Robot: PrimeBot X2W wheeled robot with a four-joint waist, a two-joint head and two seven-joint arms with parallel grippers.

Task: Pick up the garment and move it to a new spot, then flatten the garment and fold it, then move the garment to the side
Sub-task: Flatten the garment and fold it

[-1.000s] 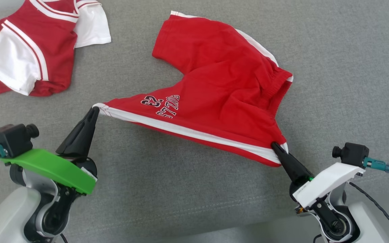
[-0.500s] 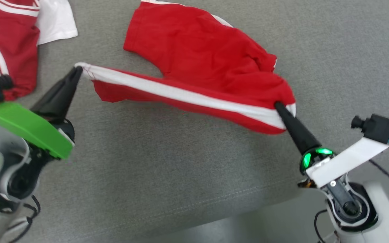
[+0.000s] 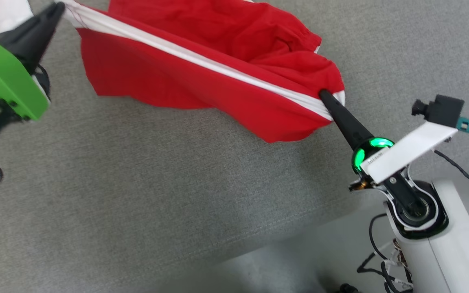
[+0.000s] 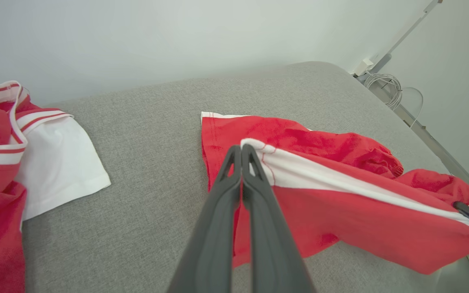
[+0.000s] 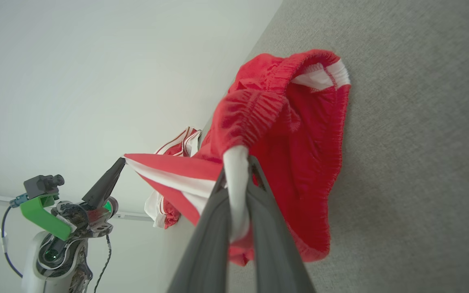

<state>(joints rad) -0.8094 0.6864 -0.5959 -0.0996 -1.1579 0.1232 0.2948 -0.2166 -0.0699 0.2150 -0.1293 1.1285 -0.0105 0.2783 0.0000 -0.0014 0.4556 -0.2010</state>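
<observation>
The garment [image 3: 185, 77] is a pair of red shorts with a white side stripe, held stretched between both arms above the grey cushion [image 3: 177, 195]. My left gripper [image 3: 60, 7] is shut on the leg hem corner at the upper left of the head view; in the left wrist view its tips [image 4: 241, 148] pinch the white hem of the shorts [image 4: 340, 195]. My right gripper [image 3: 323, 94] is shut on the waistband end of the stripe; the right wrist view shows white fabric [image 5: 236, 179] squeezed between its fingers. Part of the shorts still drapes onto the cushion.
A second red and white garment [image 4: 10, 162] lies on the cushion to the left. The cushion's front edge [image 3: 283, 240] runs across the lower right of the head view, with floor and cables [image 3: 381, 260] below. A wall stands behind the cushion.
Both grippers have lifted the shorts and carried them up and away, so the stripe edge is raised and the front panel hangs. The head camera has shifted too.
</observation>
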